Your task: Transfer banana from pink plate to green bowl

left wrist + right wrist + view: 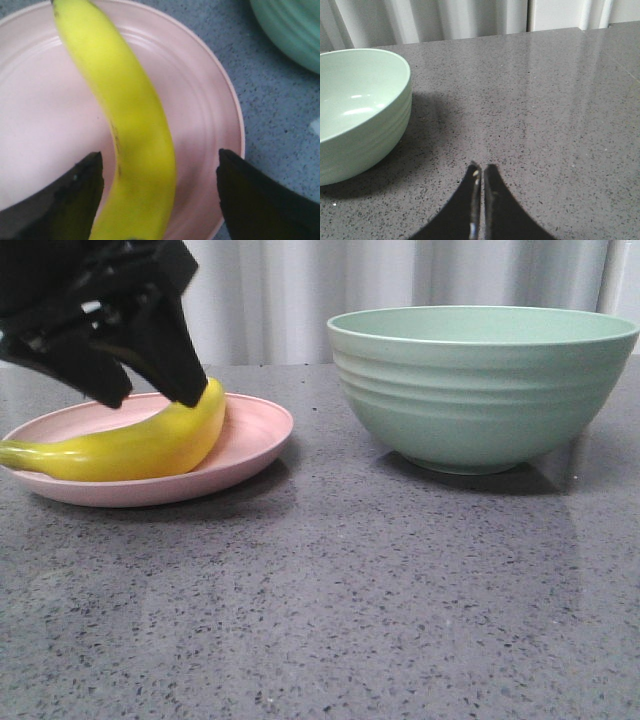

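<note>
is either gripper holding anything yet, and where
Nothing is held. The left gripper is open astride the banana near one end; the right gripper is shut on nothing.

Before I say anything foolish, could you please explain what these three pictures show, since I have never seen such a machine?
It is a robot with two arms, each ending in a two-fingered gripper. One camera looks forward over the grey table; the other two sit on the wrists. On the table are a pink plate with a banana lying on it and, to the right, a green bowl. The left gripper is open, its black fingers either side of the banana, not yet closed. The right gripper is shut, holds nothing, and waits near the bowl.
</note>
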Tool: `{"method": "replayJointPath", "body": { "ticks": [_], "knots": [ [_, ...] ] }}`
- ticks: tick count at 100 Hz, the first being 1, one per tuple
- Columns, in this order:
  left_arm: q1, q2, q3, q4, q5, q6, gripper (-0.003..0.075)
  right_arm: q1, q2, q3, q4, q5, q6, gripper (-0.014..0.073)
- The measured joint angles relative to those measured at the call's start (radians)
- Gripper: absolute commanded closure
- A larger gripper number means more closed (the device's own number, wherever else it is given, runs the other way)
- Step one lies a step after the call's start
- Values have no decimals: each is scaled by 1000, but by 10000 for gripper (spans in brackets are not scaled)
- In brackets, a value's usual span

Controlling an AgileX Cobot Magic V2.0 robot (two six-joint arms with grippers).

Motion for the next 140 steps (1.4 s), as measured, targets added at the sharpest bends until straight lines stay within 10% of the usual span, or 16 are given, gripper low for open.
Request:
{"method": "replayJointPath", "body": {
  "ticks": [38, 67, 140],
  "knots": [
    [0, 62, -5, -2, 51, 0, 309, 0, 0, 0, 0, 2, 0, 666],
    [0, 62, -9, -3, 51, 0, 738, 0, 0, 0, 0, 2, 0, 666],
    [-50, -46, -253, 48, 198, 209, 739, 97, 41, -145, 0, 133, 0, 664]
  ]
}}
